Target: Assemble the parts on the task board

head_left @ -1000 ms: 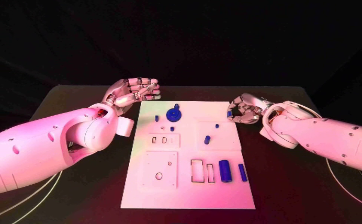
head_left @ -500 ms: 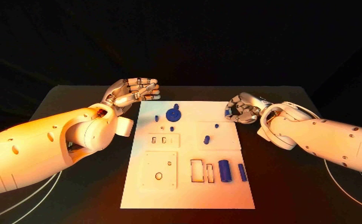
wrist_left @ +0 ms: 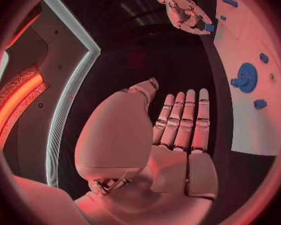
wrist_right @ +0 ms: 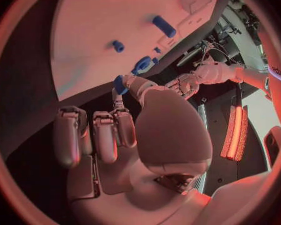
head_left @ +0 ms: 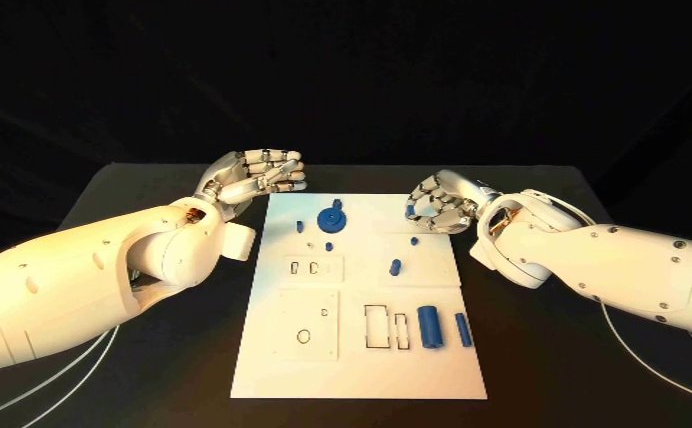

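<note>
- Here, the task board (head_left: pixel 361 293) is lying flat in the middle of the black worktop (head_left: pixel 130 198), with its long sides running away from the robot and bare worktop showing along both of them.
- The left hand (head_left: pixel 257 176) is hovering just beside the board's far left corner, off the plate; its fingers (wrist_left: pixel 184 117) are lying straight and close together, grasping nothing.
- The right hand (head_left: pixel 440 205) is hanging over the board's far right edge, and a small blue part (wrist_right: pixel 120 84) is sitting pinched between its thumb and a fingertip while the other fingers (wrist_right: pixel 93 135) are curling inward.
- A blue gear (head_left: pixel 333 218) is standing on the far section of the board, with a small blue peg (head_left: pixel 300 226) to its left and another (head_left: pixel 329 245) nearer the robot.
- Two further blue pegs (head_left: pixel 395 267) are showing on the right half, well apart from the gear.
- A raised white block with two small slots (head_left: pixel 313 268) and a larger white block with an oval hole (head_left: pixel 307 324) are occupying the left half.
- Near the right edge, two rectangular recesses (head_left: pixel 387 327) are sitting just beside a thick blue cylinder (head_left: pixel 430 324) and a thinner blue pin (head_left: pixel 463 329), both lying lengthwise on the plate.
</note>
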Robot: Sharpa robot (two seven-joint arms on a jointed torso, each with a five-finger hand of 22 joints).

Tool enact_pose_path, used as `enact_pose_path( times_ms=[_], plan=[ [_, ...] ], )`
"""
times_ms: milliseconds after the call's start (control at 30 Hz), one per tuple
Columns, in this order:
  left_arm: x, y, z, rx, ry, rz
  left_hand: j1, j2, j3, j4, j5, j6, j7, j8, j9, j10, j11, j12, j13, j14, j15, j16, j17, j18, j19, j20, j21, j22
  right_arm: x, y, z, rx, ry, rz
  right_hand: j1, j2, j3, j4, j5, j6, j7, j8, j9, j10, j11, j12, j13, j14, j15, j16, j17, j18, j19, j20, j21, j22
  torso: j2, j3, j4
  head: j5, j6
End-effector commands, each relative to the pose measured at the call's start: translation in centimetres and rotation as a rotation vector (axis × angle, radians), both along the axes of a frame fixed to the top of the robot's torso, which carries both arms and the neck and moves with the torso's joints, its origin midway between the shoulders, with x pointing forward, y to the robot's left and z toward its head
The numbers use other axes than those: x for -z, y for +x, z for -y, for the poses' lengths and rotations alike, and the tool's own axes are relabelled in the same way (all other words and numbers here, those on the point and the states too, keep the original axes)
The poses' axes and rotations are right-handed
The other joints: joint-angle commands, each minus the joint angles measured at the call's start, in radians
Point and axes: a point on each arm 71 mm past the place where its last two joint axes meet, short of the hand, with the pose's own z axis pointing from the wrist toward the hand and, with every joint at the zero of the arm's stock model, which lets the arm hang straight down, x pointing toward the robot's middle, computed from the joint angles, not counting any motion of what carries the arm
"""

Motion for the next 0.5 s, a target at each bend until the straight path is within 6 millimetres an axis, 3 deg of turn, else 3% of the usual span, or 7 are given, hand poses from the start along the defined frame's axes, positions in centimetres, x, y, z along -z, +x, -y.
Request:
enact_pose_path(
  times_ms=[33, 200, 500],
  plan=[
    [0.0, 0.0, 0.3, 0.017, -0.009, 0.002, 0.004, 0.008, 0.0, -0.004, -0.003, 0.005, 0.065, 0.005, 0.001, 0.007, 0.001, 0.003, 0.0, 0.009, -0.001, -0.004, 0.0, 0.013, 0.008, 0.002, -0.006, 0.001, -0.1, -0.5, -1.8, 0.017, -0.013, -0.012, -0.009, 0.004, 0.004, 0.002, 0.003, 0.014, -0.007, 0.019, 0.021, 0.005, 0.002, 0.005, 0.088, 0.094, -0.006, 0.007, 0.208, -0.011, 0.004, -0.002, 0.005, 0.122, -0.005, -0.0023, 0.0004, 0.009, -0.006],
    [0.1, 0.1, 0.4, 0.016, -0.007, 0.0, 0.005, 0.009, 0.004, -0.006, -0.003, 0.007, 0.064, 0.006, 0.002, 0.01, 0.0, 0.004, 0.0, 0.016, -0.003, -0.002, 0.002, 0.014, 0.012, 0.001, -0.005, 0.002, -0.1, -1.4, -5.1, -0.03, -0.02, -0.022, -0.009, 0.004, 0.005, 0.001, 0.003, 0.014, -0.007, 0.02, 0.022, 0.006, 0.002, 0.006, 0.089, 0.094, -0.006, 0.006, 0.208, -0.01, 0.004, -0.002, 0.004, 0.121, -0.008, -0.0047, 0.0019, 0.012, -0.012],
    [0.2, 0.2, 0.4, 0.011, -0.004, -0.003, 0.001, 0.007, 0.016, -0.009, -0.003, 0.016, 0.06, 0.011, 0.002, 0.026, -0.006, 0.011, 0.001, 0.053, -0.012, 0.007, 0.011, 0.016, 0.041, -0.005, 0.008, 0.006, 0.3, -3.1, -10.0, -0.105, -0.055, -0.031, -0.009, 0.004, 0.005, 0.0, 0.003, 0.014, -0.008, 0.02, 0.022, 0.006, 0.001, 0.006, 0.089, 0.094, -0.006, 0.007, 0.208, -0.011, 0.005, -0.002, 0.006, 0.123, -0.014, -0.0124, 0.0021, 0.016, -0.024]
  ],
)
